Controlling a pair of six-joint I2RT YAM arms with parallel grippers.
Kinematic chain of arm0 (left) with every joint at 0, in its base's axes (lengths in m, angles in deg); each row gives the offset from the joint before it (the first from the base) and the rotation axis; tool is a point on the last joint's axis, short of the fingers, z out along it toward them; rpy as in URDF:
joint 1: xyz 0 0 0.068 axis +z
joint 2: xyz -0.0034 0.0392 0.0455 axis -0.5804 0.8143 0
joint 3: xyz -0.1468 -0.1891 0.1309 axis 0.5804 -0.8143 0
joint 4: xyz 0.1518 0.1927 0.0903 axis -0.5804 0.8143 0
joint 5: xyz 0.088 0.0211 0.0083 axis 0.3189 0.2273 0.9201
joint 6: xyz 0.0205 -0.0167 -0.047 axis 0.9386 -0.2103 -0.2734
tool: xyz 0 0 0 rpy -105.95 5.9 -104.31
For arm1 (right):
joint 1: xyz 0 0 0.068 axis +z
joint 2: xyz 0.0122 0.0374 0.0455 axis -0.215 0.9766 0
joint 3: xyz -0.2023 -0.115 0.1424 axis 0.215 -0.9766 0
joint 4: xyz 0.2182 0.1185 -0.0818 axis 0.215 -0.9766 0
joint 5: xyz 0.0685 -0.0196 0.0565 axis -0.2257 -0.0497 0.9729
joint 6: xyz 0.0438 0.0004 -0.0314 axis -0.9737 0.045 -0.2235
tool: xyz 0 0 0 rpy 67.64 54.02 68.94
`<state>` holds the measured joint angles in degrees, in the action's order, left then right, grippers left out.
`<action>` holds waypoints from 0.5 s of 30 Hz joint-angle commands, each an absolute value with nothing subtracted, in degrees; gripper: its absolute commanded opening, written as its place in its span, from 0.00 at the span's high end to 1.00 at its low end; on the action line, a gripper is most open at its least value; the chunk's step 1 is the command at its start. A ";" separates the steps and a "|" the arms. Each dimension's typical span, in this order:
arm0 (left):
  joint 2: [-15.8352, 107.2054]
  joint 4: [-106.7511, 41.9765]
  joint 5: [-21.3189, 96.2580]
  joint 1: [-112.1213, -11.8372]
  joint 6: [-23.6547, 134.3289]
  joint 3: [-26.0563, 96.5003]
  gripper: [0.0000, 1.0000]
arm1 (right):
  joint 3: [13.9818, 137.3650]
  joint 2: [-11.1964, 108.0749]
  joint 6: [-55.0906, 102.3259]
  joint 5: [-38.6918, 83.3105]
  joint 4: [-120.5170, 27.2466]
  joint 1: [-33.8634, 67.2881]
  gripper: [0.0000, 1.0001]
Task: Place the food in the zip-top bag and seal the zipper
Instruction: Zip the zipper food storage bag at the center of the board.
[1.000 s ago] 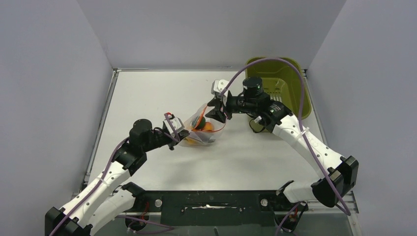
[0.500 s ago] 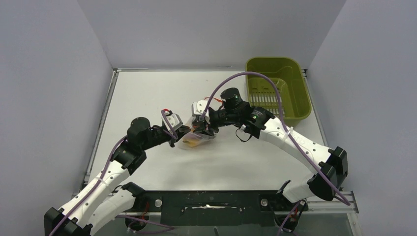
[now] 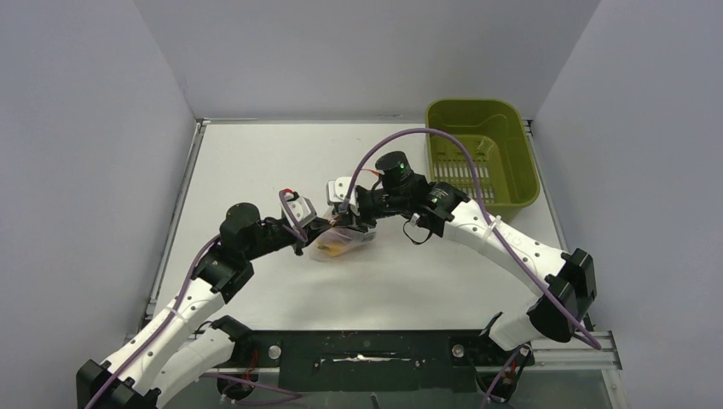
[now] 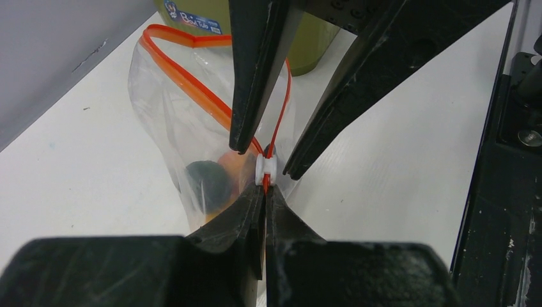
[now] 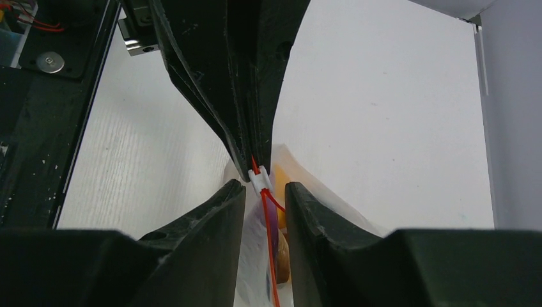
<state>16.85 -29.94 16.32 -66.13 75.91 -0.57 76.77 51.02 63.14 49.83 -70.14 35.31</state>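
Both jaws bracket the zipper (image 4: pixel 192 80) at its slider (image 4: pixel 265 167).

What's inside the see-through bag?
Inside the bag a dark round piece and something orange show. Yellow, purple and brown food pieces show through the plastic too.

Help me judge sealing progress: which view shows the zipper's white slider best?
Left wrist: the white slider is centred, with the zipper gaping beyond it. Right wrist shows it too, smaller. Top external cannot resolve it.
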 commanded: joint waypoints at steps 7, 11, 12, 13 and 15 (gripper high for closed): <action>15.73 -33.19 14.35 -66.31 75.52 2.52 1.00 | 80.40 52.73 66.49 50.71 -71.05 36.18 0.71; 15.62 -33.10 14.40 -66.33 75.46 2.35 1.00 | 80.55 52.96 66.73 50.69 -71.09 36.25 0.71; 15.59 -33.07 14.33 -66.33 75.46 2.34 1.00 | 80.48 52.99 66.69 50.75 -71.09 36.27 0.71; 15.56 -33.09 14.38 -66.33 75.44 2.34 1.00 | 80.54 53.05 66.73 50.71 -71.13 36.28 0.71; 15.39 -33.24 14.35 -66.33 75.44 2.19 1.00 | 80.70 53.25 66.89 50.69 -71.37 36.33 0.72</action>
<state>16.74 -29.88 15.78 -66.13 75.89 -0.57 77.84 52.52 65.94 49.83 -71.89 35.79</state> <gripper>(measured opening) 0.010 0.287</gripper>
